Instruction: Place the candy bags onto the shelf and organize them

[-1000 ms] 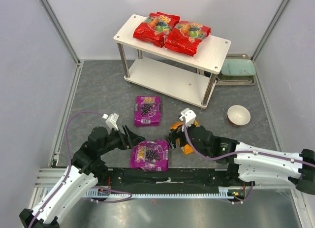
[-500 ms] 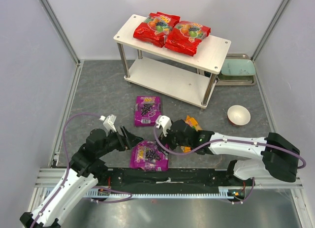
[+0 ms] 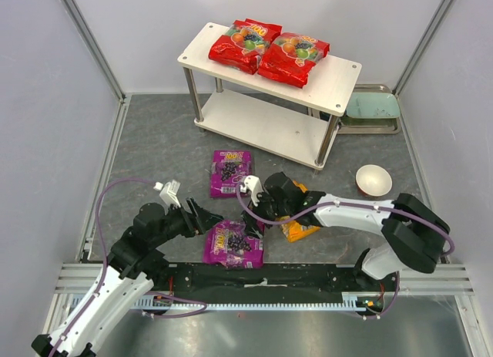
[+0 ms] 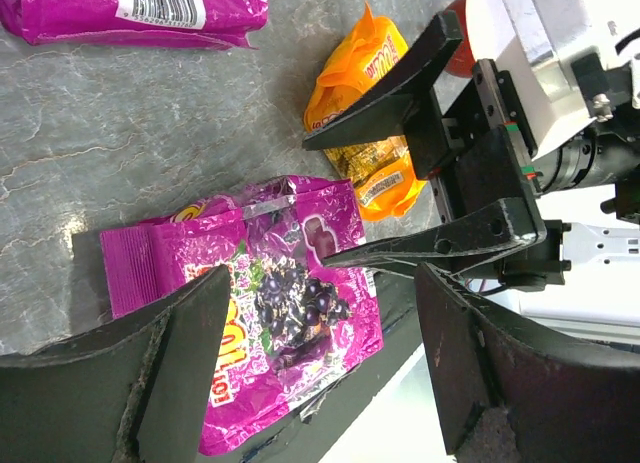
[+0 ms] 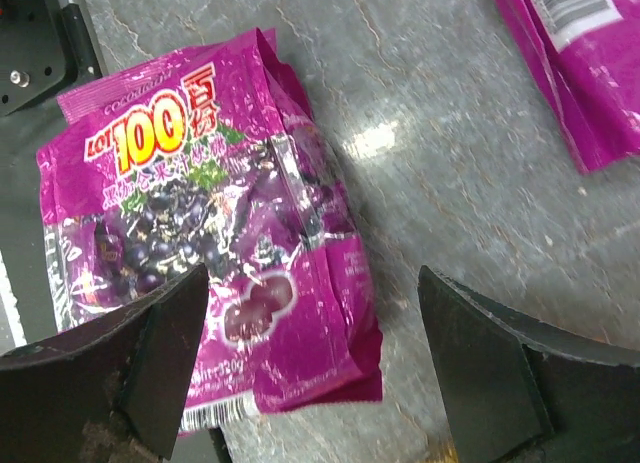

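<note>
Near purple bag [image 3: 235, 244]: lying flat on the grey table [image 3: 154, 141] right by the near edge, between the two grippers; printed face is pointing up, with the grape picture and the "100" showing.
Left gripper [image 4: 322, 280]: hanging well above the table just left of that bag and pointing across it; its fingers are standing wide apart, framing the pouch in the wrist view and clamping nothing.
Right gripper [image 5: 312, 278]: reaching in from the right and hovering over the same bag's far right part; its fingers are spread wide too; whether a tip is touching the plastic, I cannot tell.
Orange bag [image 3: 299, 227]: lying crumpled on the table just right of the near purple bag; the right arm is passing over part of it.
Far purple bag [image 3: 231, 173]: lying flat further out, apart from the near one, between the grippers and the shelf; its barcode end is facing the arms.
Bowl [image 3: 373, 180]: sitting upright on the table, well off to the right.
Shelf [image 3: 335, 78]: standing at the far side, turned at an angle.
Left red bag [image 3: 245, 42]: resting on the top board.
Right red bag [image 3: 293, 58]: resting beside it on the same board, their edges meeting.
Green tray [image 3: 371, 110]: sitting on the table behind the shelf's right end.
</note>
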Tool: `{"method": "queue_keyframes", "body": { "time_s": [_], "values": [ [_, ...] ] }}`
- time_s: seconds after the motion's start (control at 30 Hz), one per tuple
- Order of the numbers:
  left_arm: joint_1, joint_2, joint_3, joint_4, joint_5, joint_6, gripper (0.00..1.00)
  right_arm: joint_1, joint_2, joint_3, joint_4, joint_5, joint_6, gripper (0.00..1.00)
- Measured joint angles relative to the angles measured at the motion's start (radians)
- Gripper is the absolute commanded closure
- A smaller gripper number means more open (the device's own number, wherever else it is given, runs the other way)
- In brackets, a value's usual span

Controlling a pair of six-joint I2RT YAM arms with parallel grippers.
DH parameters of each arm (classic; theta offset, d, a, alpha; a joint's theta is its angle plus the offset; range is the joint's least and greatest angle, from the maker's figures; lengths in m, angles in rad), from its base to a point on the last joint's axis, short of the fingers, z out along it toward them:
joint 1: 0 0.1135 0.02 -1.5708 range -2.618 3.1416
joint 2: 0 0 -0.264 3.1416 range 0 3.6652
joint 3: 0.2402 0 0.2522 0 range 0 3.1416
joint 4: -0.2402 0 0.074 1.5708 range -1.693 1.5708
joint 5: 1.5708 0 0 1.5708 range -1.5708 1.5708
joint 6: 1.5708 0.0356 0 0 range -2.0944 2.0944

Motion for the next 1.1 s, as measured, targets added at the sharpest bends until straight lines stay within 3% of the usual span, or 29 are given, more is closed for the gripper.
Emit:
{"method": "queue_keyframes", "body": {
  "time_s": [0.27,0.5,0.6,0.63,0.67,0.73,0.8,1.1],
  "values": [
    [0.000,-0.009,0.000,-0.015,-0.014,-0.001,0.18,-0.004,0.134,0.110,-0.024,-0.101,-0.028,0.09],
    [0.000,-0.006,0.000,-0.015,-0.015,-0.001,0.18,-0.004,0.187,0.147,-0.084,-0.102,-0.074,0.16],
    [0.000,-0.001,0.000,-0.015,-0.015,-0.001,0.18,-0.004,0.214,0.159,-0.097,-0.115,-0.080,0.33],
    [0.000,0.001,0.000,-0.015,-0.015,-0.001,0.18,-0.004,0.220,0.163,-0.098,-0.123,-0.082,0.49],
    [0.000,0.001,0.000,-0.014,-0.015,-0.001,0.18,-0.004,0.224,0.167,-0.100,-0.132,-0.084,0.55],
    [0.000,0.002,0.000,-0.014,-0.015,-0.001,0.18,-0.003,0.227,0.172,-0.101,-0.147,-0.087,0.82],
    [0.000,0.002,0.000,-0.015,-0.015,-0.001,0.18,-0.004,0.227,0.175,-0.100,-0.164,-0.078,0.97],
    [0.000,-0.002,0.000,-0.014,-0.015,-0.002,0.18,-0.005,0.138,0.110,-0.050,-0.141,0.065,1.00]
  ]
}}
